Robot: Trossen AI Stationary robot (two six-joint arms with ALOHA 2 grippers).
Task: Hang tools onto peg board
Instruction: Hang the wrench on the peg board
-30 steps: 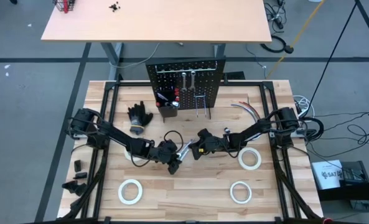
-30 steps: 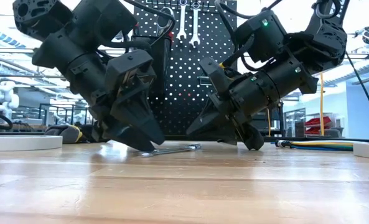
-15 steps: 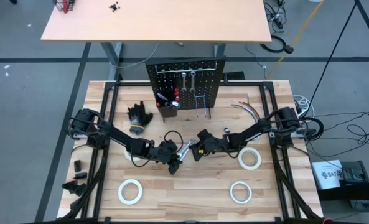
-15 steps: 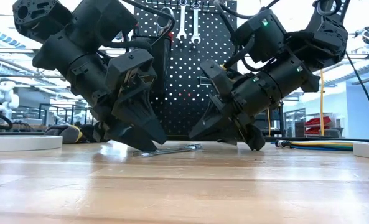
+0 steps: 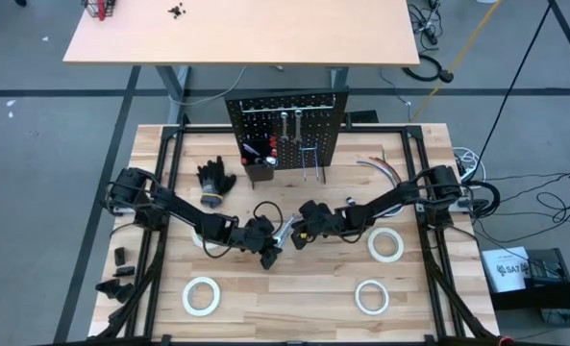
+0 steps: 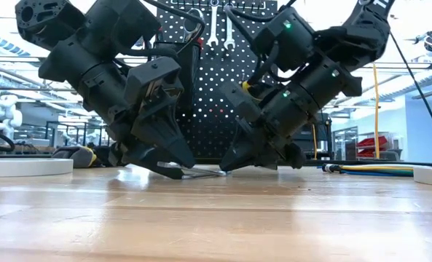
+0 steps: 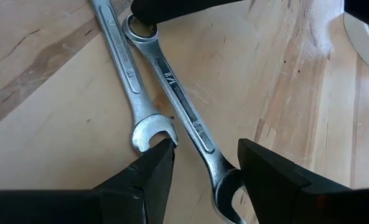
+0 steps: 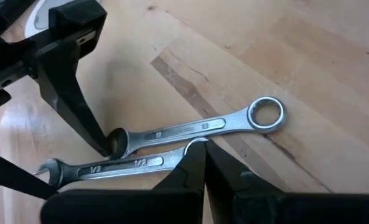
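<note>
Two silver wrenches (image 7: 125, 68) (image 8: 190, 127) lie flat side by side on the table's middle. My left gripper (image 7: 203, 162) (image 5: 270, 252) is open and low over the table. Its fingers stand on either side of the open end (image 7: 228, 190) of the wrench marked 1/2. My right gripper (image 8: 200, 155) (image 5: 299, 238) is shut, with its tips at that wrench's ring end. The black peg board (image 5: 286, 130) (image 6: 223, 87) stands at the far middle, with two wrenches (image 6: 220, 29) hanging on it. My left gripper: one fingertip (image 7: 162, 149) stands right at the open end (image 7: 152, 132) of the other wrench on the table; I cannot tell whether it touches. My right gripper sets its shut fingertips (image 8: 195, 152) on the ring end (image 7: 134, 28) of the 1/2 wrench. It comes slanting down from the table's right. The wrench lies flat on the table.
White tape rolls lie at the near left (image 5: 201, 295), near right (image 5: 372, 296) and right (image 5: 385, 244). Black gloves (image 5: 214, 180) lie left of the board's black bin (image 5: 259, 168). Thin cables (image 5: 381, 165) lie at the far right.
My right gripper has gone down and toward the table's left, tipping more steeply, until its shut tips reach the wrenches.
</note>
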